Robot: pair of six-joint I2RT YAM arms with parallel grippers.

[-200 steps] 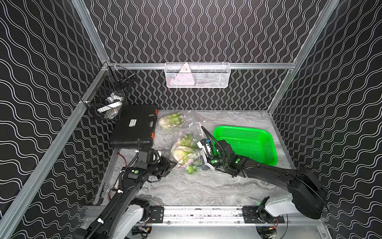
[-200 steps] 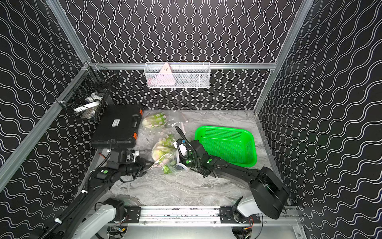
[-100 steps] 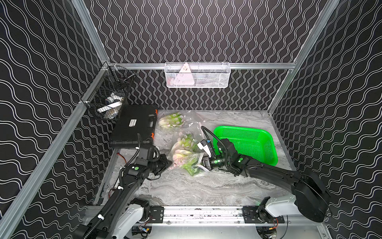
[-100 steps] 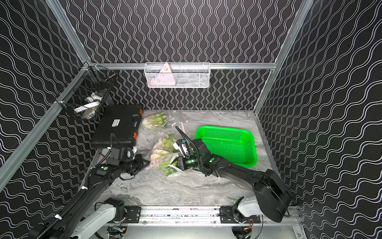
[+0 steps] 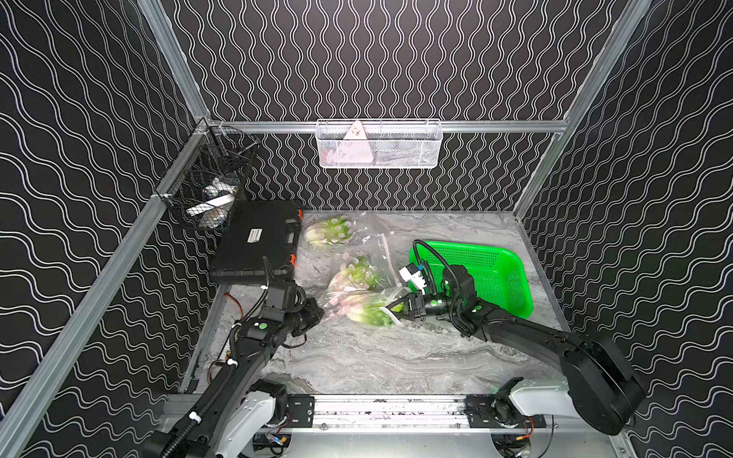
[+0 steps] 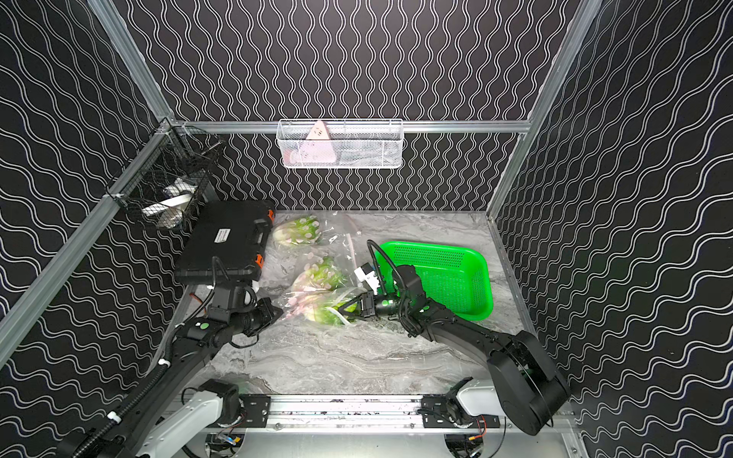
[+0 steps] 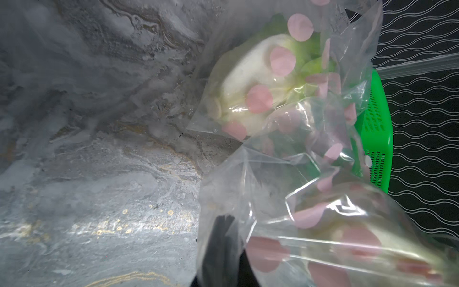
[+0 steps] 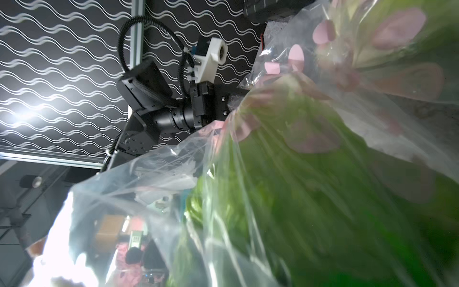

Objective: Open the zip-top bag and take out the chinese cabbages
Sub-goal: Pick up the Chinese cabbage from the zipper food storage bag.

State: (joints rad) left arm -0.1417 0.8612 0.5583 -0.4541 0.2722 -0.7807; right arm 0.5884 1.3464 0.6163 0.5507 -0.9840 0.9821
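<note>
Both my tools pinch shut, the left tool [image 5: 319, 312] on the clear pink-dotted zip-top bag [image 5: 359, 310] mid-frame, the right tool on the chinese cabbage's leaves at its mouth; if I pull, slick film may slip free or tear.

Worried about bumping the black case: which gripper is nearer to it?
Left. The left gripper is just off the black case's front corner, at one end of the zip-top bag; the right gripper holds the chinese cabbage's leaves at the bag's open end, beside the green basket.

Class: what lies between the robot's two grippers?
A clear, pink-dotted zip-top bag holding a chinese cabbage spans the gap from left gripper to right gripper, seen in both top views.
</note>
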